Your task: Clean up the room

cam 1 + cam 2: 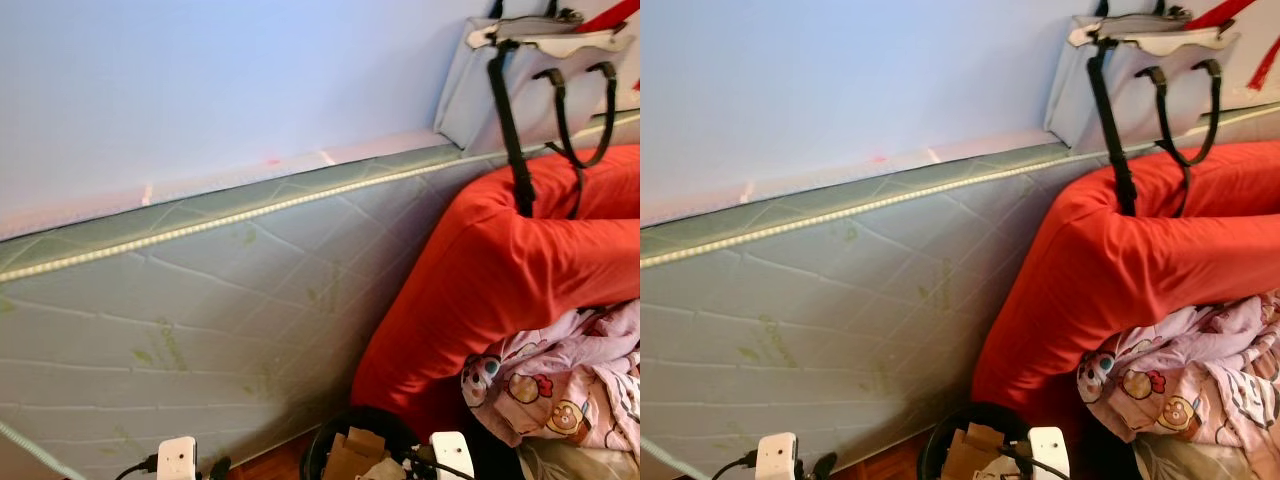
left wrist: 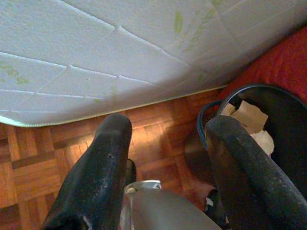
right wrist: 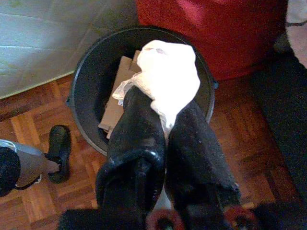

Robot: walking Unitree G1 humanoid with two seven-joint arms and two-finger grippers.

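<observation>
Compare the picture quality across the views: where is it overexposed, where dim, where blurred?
Left eye view: wall washed out pale blue, mattress evenly lit. Right wrist view: white tissue in the right hand is blown out, the black bucket dim inside. Left wrist view: left hand soft, close to the lens; parquet floor sharper.

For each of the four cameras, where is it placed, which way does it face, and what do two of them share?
Left eye view: on the head, facing the tilted mattress and red cushion.
Right eye view: beside it, same scene.
Left wrist view: on the left arm, looking along the open left claw at the parquet floor.
Right wrist view: on the right arm, looking down past the right claw, shut on a white tissue.
Both wrist views share the black bin.
</observation>
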